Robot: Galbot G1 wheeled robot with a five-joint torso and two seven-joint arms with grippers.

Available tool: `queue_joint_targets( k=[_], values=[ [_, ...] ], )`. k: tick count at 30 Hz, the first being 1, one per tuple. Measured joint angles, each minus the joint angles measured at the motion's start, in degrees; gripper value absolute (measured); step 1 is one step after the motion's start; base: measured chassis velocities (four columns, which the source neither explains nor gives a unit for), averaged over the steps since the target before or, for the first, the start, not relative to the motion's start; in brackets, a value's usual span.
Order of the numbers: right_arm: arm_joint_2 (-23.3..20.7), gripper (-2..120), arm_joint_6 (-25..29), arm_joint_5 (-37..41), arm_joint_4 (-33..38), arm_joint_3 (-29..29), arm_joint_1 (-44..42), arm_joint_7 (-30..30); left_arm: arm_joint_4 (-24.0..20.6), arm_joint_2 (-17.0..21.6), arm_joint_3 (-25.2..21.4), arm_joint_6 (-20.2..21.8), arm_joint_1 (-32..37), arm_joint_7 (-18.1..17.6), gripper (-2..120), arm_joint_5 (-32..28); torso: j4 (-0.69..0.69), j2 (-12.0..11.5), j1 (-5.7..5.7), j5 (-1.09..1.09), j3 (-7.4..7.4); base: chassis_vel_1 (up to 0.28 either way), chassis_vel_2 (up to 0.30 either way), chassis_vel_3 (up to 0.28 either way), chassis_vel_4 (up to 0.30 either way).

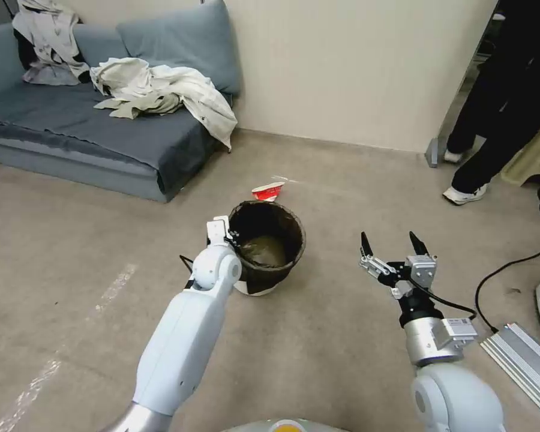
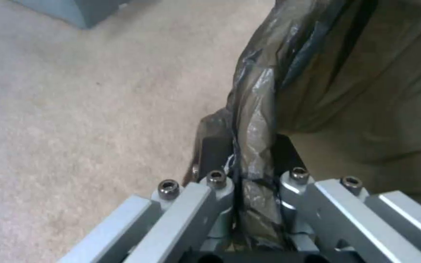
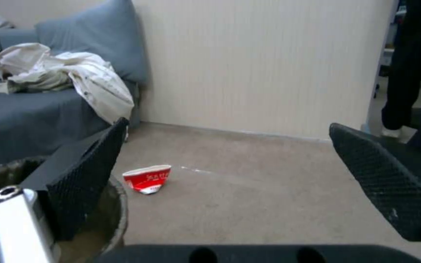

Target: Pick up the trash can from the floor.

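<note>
The trash can point(image 1: 271, 247), a small round white bucket lined with a dark bag folded over its rim, stands on the beige floor point(image 1: 342, 336) in front of me. My left gripper point(image 1: 230, 237) is at the can's left rim. In the left wrist view, the left gripper point(image 2: 252, 146) is shut on the bag-covered rim of the trash can point(image 2: 318, 73), one finger inside and one outside. To the right of the can my right gripper point(image 1: 389, 240) hangs open above the floor, holding nothing. The right wrist view shows that gripper point(image 3: 227, 126) spread wide, with the can's rim point(image 3: 115, 215) beside one finger.
A crushed red and white paper cup point(image 1: 267, 191) lies on the floor just behind the can. A grey sofa point(image 1: 72, 132) with crumpled clothes point(image 1: 162, 90) stands at the back left. A person's legs point(image 1: 492, 120) are at the back right. A black cable point(image 1: 504, 270) and a metal rail point(image 1: 522, 360) lie at the right.
</note>
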Motion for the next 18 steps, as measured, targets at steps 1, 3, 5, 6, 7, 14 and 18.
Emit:
queue_joint_targets(
  k=[1, 3, 5, 6, 7, 14, 18],
  values=[
    [0.0, 100, 0.0, 0.0, 0.0, 0.0, 0.0, 0.0, 0.0, 0.0, 0.0, 0.0, 0.0, 0.0, 4, 0.0, 0.0, 0.0, 0.0, 0.0, 0.0, 0.0, 0.0, 0.0, 0.0],
    [-0.21, 100, -0.19, 0.34, 0.01, 0.3, 0.15, 0.05, -2.63, 1.03, -0.91, -1.32, 1.07, 1.31, 4, -1.09, 0.01, 0.0, 0.0, 0.01, 0.0, 0.0, 0.0, 0.0, 0.0],
    [-0.32, 100, -0.26, 0.49, 0.01, 0.46, 0.22, 0.06, -4.14, 1.67, -1.34, -1.78, 1.63, 1.88, 4, -1.43, 0.0, 0.0, 0.0, 0.0, 0.0, 0.0, 0.0, 0.0, 0.0],
    [-0.42, 100, -0.35, 0.62, 0.01, 0.58, 0.28, 0.09, -5.81, 2.29, -1.86, -2.2, 2.25, 2.39, 3, -1.67, 0.01, 0.0, 0.0, 0.0, 0.0, 0.0, 0.0, 0.0, 0.0],
    [-0.44, 100, -0.38, 0.68, 0.01, 0.61, 0.32, 0.1, -6.84, 2.68, -2.22, -2.48, 2.62, 2.78, 3, -1.85, 0.0, 0.0, 0.0, 0.01, -0.01, 0.0, 0.0, 0.0, 0.0],
    [-0.61, 100, -0.63, 1.07, 0.01, 0.64, 0.55, 0.13, -16.06, 6.45, -4.81, -5.56, 7.3, 8.21, 3, -2.27, 0.01, 0.0, 0.0, 0.01, -0.01, 0.0, 0.0, 0.0, 0.0],
    [-0.81, 100, -0.67, 1.31, -0.14, 0.64, 0.86, 0.13, -20.92, 8.24, -5.92, -6.61, 11.62, 10.77, 3, -2.05, 0.01, 0.0, 0.0, 0.01, -0.01, 0.0, 0.0, 0.0, 0.0]
  ],
)
